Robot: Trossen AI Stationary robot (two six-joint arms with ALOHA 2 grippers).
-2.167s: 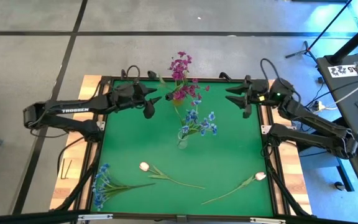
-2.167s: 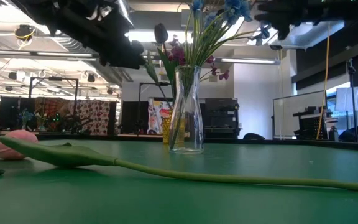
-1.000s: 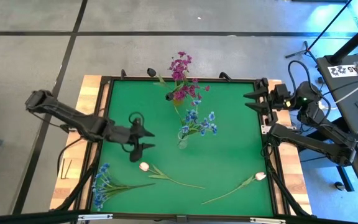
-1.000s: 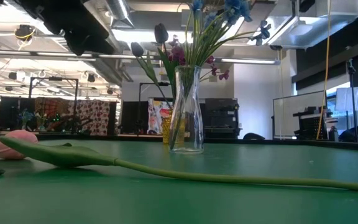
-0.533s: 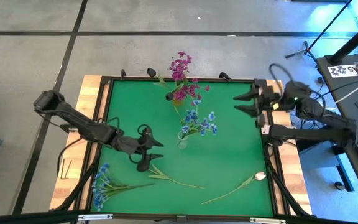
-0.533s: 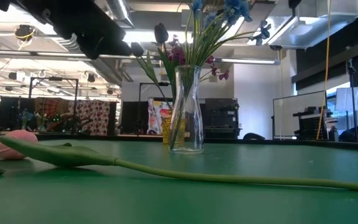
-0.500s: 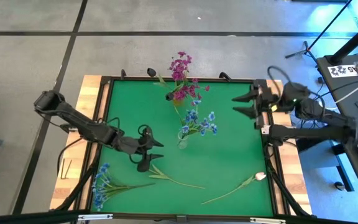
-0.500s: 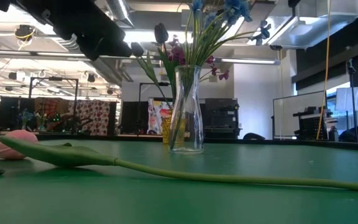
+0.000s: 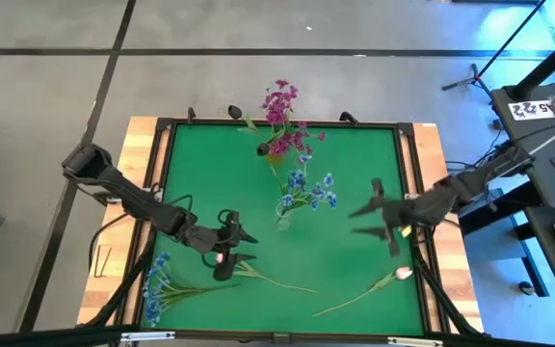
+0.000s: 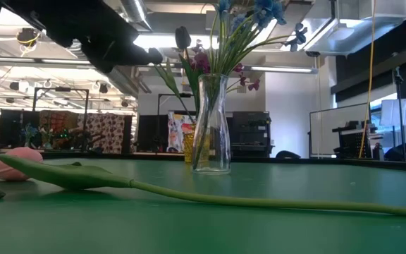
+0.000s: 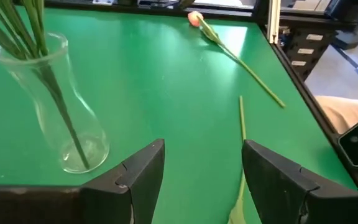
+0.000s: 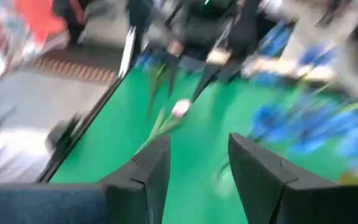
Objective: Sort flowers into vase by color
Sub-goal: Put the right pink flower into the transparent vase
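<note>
A clear glass vase (image 9: pixel 283 223) (image 10: pixel 211 127) stands mid-table on its base, holding blue sprays (image 9: pixel 308 192); magenta sprays (image 9: pixel 281 104) and dark-budded stems (image 9: pixel 235 113) stand in a yellow vase behind it. Two white-pink tulips lie flat: the left tulip (image 9: pixel 268 280) with its pink blossom (image 10: pixel 11 164), and the right tulip (image 9: pixel 374 289). A blue spray (image 9: pixel 160 285) lies near the near-left corner. My left gripper (image 9: pixel 233 248) (image 11: pixel 202 177) hovers open over the left tulip's blossom end, its stem (image 11: pixel 242 124) running out between the fingers. My right gripper (image 9: pixel 374 216) (image 12: pixel 191 174) hangs open right of the vase.
The green mat is framed by a raised dark rail (image 9: pixel 414 193) with wooden boards outside it. Open mat lies between the vase and the two tulips. In the left wrist view the vase (image 11: pixel 64 109) stands close beside my left fingers.
My left gripper has moved toward the near edge and down over the left tulip's blossom end, staying open. My right gripper has swung from the far right corner toward the table's middle and near side, turning to face the left; its view is blurred. No flower has moved.
</note>
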